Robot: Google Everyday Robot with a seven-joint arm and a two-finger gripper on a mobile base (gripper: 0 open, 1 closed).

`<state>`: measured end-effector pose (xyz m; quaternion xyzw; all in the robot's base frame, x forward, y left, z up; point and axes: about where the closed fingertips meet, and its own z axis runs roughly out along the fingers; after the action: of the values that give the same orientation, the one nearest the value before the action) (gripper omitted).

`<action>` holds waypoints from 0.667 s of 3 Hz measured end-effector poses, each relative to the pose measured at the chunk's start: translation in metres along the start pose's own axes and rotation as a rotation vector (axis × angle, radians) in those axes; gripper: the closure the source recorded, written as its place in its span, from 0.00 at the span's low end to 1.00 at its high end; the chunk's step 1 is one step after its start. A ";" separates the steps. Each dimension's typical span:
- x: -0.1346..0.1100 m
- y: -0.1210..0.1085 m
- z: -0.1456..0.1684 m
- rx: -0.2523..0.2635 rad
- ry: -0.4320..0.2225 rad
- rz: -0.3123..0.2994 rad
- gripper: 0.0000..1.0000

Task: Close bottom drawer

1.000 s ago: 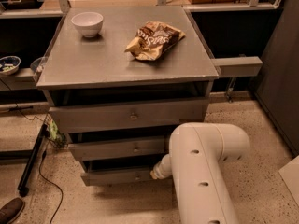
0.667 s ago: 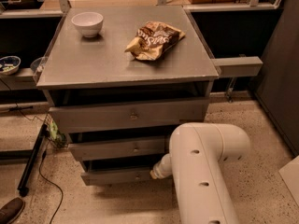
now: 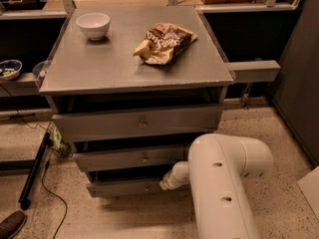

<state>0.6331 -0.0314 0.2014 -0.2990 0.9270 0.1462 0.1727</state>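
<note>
Bottom drawer (image 3: 124,187): lowest in the grey cabinet (image 3: 134,68), seemingly still partly out. Hand (image 3: 165,184) sits low against its front's right end, likely placed for pushing. Open or closed: cannot tell.

Three drawers (image 3: 137,123), perhaps two bowls (image 3: 93,25), one bag (image 3: 164,43); jaws at bottom drawer (image 3: 124,187).

White arm (image 3: 224,183) fills lower right, fat elbow link bent fwd; thinner wrist (image 3: 175,176) reaches left & down. The gripper (image 3: 164,184) prob. sits at its tip, low centre, mostly hidden.
</note>
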 end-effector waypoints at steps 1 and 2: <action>0.000 0.000 0.000 0.000 0.000 0.000 0.50; 0.000 0.000 0.000 0.000 0.000 0.000 0.26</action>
<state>0.6331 -0.0314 0.2013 -0.2990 0.9270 0.1462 0.1727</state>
